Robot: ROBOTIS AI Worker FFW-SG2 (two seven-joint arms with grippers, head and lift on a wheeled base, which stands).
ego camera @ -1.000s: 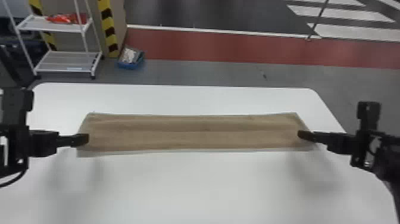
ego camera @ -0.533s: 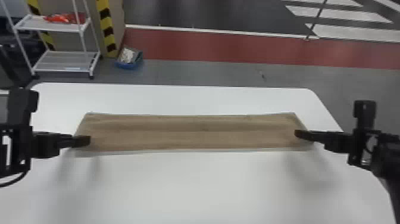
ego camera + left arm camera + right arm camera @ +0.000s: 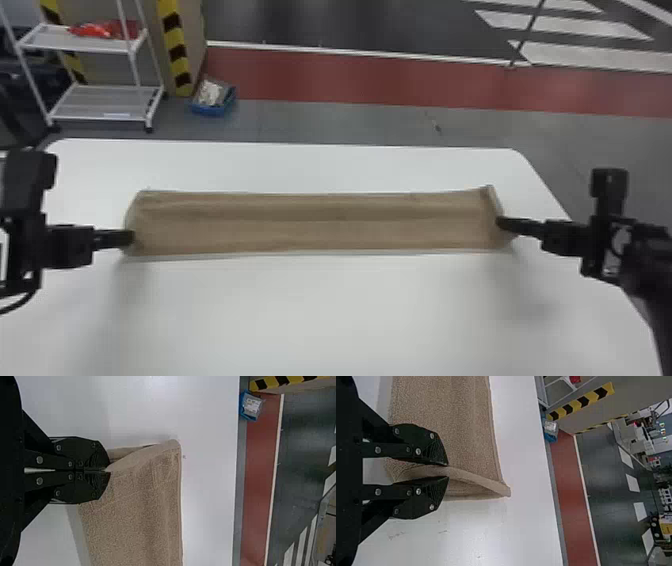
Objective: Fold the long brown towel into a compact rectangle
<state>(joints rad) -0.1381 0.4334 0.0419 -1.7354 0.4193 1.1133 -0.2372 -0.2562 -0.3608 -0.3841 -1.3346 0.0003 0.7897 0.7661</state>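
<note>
While the head view spans the towel (image 3: 320,220), wrist views reveal lifted edges (image 3: 474,479).

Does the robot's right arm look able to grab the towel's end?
Probably yes: the right gripper has its fingers apart, with the towel's edge between them, and nothing seems in the way.

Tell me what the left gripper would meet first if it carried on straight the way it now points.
Most likely the towel: the left gripper is already shut on its raised left end, with more cloth ahead. The table would probably come next, though the height above it is hard to judge.
</note>
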